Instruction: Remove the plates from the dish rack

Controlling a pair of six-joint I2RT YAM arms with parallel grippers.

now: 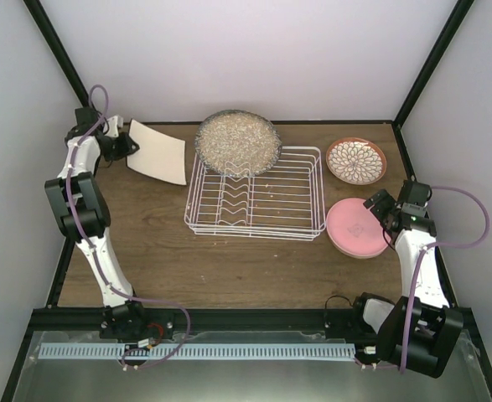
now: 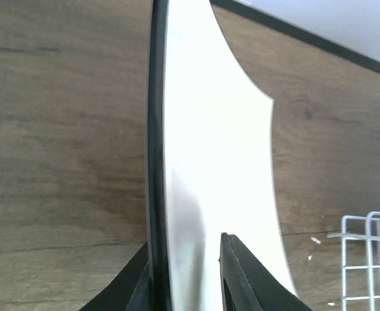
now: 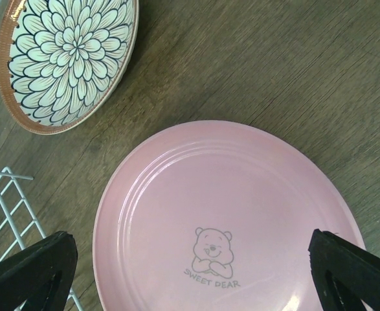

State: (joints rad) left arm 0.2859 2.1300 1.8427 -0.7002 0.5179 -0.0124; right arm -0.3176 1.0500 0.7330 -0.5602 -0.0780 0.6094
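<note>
The white wire dish rack (image 1: 292, 194) stands mid-table. The large speckled grey-beige plate (image 1: 238, 142) leans upright at its far end. My left gripper (image 1: 121, 147) is opening at the rim of the cream square plate (image 1: 158, 156), left of the rack; in the left wrist view my gripper's fingers stand apart at the plate's edge. My right gripper (image 1: 378, 209) is open, over the pink round plate (image 1: 353, 229) that lies flat on the table; the right wrist view shows my gripper (image 3: 193, 285) wide apart above the plate (image 3: 228, 214). The mint-green plate is out of view.
The small floral plate with reddish rim (image 1: 356, 161) lies flat on the table right of the rack, beyond the pink plate, and shows in the right wrist view (image 3: 67, 58). Rack wires show in both wrist views (image 2: 371, 259) (image 3: 8, 207). Black frame posts border the table.
</note>
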